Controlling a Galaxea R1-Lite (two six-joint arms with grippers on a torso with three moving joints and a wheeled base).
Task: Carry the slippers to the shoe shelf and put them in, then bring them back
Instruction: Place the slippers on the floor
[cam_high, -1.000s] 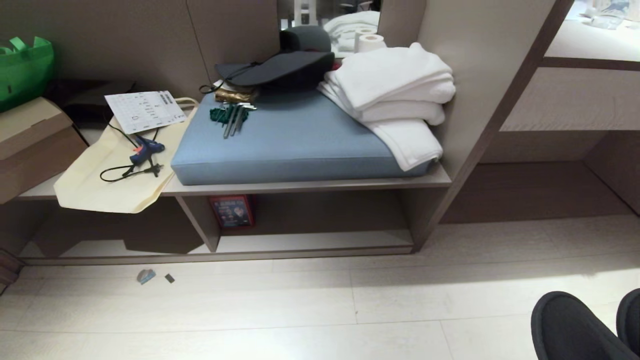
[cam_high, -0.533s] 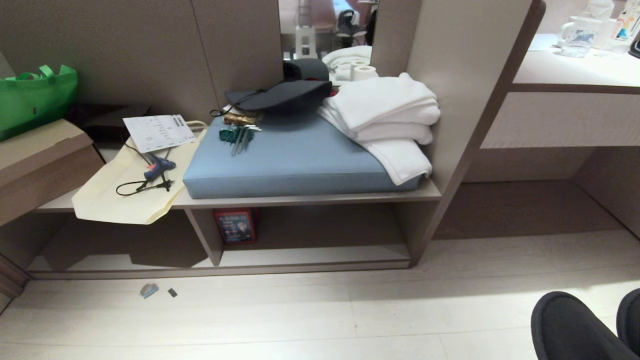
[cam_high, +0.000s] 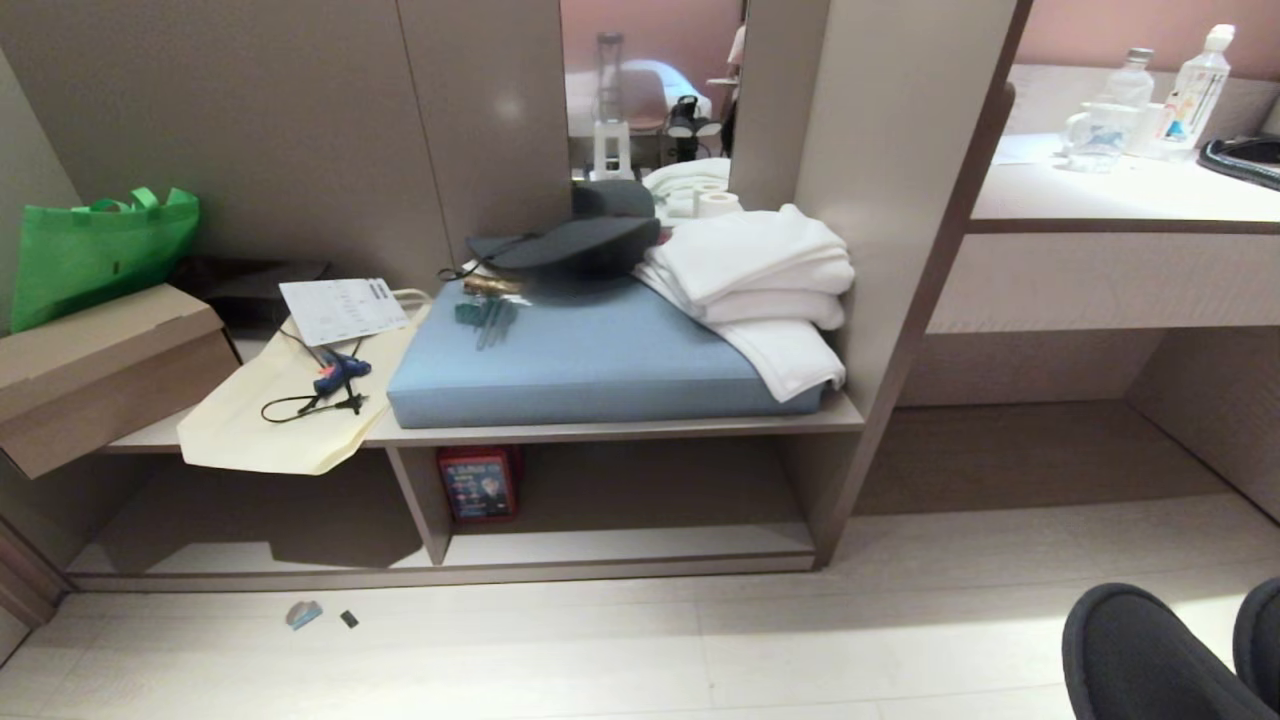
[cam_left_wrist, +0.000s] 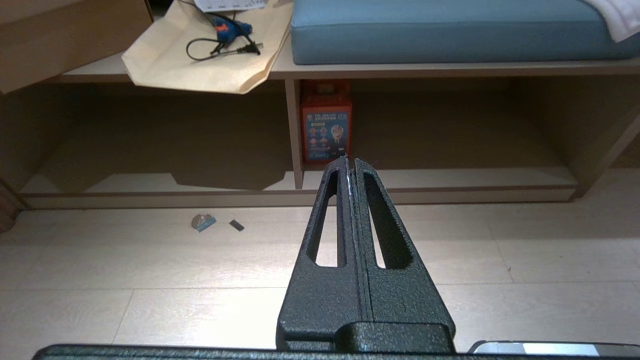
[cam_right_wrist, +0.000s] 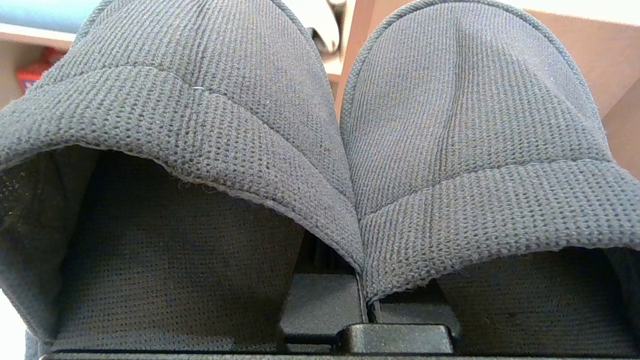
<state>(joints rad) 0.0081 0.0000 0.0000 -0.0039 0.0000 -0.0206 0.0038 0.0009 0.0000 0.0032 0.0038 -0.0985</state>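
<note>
A: Nearest first. The right gripper (cam_right_wrist: 367, 300) points steeply down, fingers pressed together on the inner edges of the pair of dark grey knitted slippers (cam_right_wrist: 345, 150). The two lie side by side, toes away from the wrist, held up off the floor

B: Head view agrees? I only get two dark rounded toes at the lower right corner (cam_high: 1150, 650)

A: Yes, those are the slippers; the gripper itself is outside that view. The pale plank floor (cam_high: 700, 640) lies below, well apart

B: Left arm?

A: The left gripper (cam_left_wrist: 350, 165) also points steeply down, fingers fully together, holding nothing. It hangs above the floor, in front of the thin upright divider of the low grey-beige wood-grain shoe shelf (cam_high: 620, 545)

B: Contents of the shelf?

A: A red and blue printed box (cam_high: 478, 484) stands just beside the divider in the right-hand compartment. Two small scraps (cam_high: 318, 615) lie on the floor in front of the left compartment

B: And farther back?

A: On the bench top, a blue flat cushion (cam_high: 590, 365) carries folded white towels (cam_high: 755, 280) and a dark wide-brimmed hat (cam_high: 570, 245). To the left, a cream cloth bag (cam_high: 270, 420) overhangs the edge, with a blue glue gun (cam_high: 340, 372) lying on it
</note>
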